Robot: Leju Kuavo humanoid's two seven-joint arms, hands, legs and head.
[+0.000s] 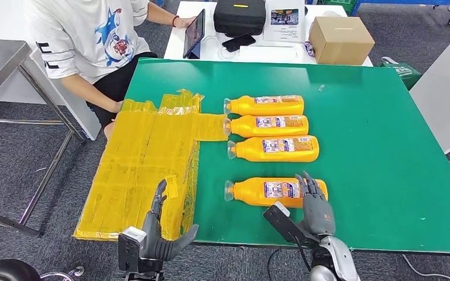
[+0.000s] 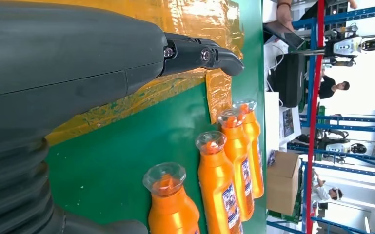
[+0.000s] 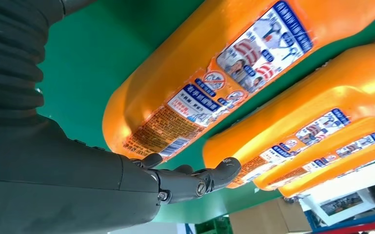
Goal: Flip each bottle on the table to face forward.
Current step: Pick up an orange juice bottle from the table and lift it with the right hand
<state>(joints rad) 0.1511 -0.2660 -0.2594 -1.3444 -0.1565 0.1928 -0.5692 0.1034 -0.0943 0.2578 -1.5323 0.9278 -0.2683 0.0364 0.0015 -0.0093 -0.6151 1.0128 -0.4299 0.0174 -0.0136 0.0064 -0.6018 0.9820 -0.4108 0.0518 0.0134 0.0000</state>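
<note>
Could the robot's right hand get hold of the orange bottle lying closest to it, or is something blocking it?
Probably yes. The right hand already hovers over the base end of the nearest bottle, which lies apart from the other three bottles, with bare green table around it.

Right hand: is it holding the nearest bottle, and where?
Not held. The right hand holds its fingers over the nearest bottle at the base end; the hand is open.
</note>
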